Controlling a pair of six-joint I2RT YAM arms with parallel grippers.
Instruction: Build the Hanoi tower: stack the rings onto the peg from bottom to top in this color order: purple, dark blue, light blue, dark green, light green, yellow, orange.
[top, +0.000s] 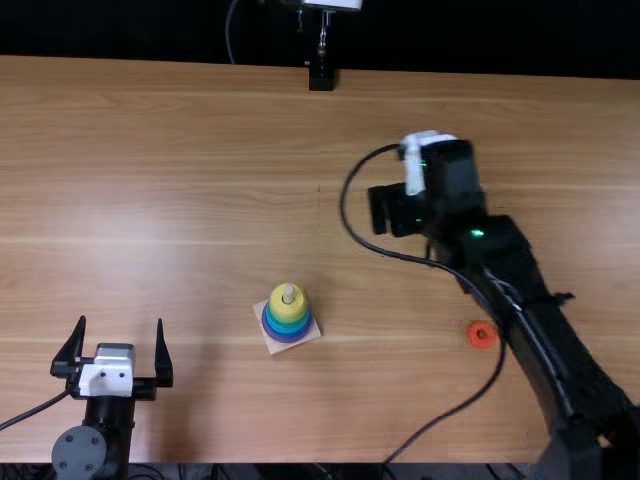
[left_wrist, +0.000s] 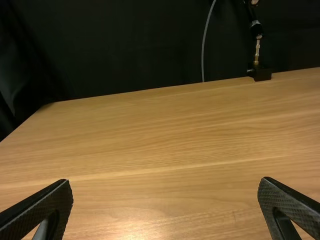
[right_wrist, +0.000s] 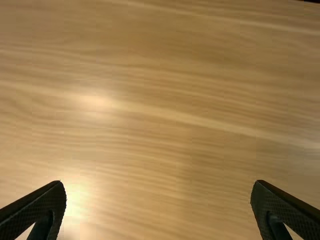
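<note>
In the top view, a stack of rings (top: 287, 312) sits around the peg (top: 288, 293) on a square wooden base (top: 275, 346). Yellow is uppermost, green and blue bands show under it, and purple is lowest. The orange ring (top: 481, 334) lies flat on the table, right of the stack and close beside the right arm. My right gripper (top: 382, 211) is over the table beyond and to the right of the stack; in its wrist view the gripper (right_wrist: 159, 184) is open and holds nothing. My left gripper (top: 121, 322) is left of the stack, open and without a ring, as its wrist view of the gripper (left_wrist: 166, 181) confirms.
A black cable (top: 350, 215) loops from the right gripper down past the right side of the stack to the near edge. At the far edge of the table (top: 200, 130) stands a small black stand (top: 321, 77). The right arm slants over the table's right part.
</note>
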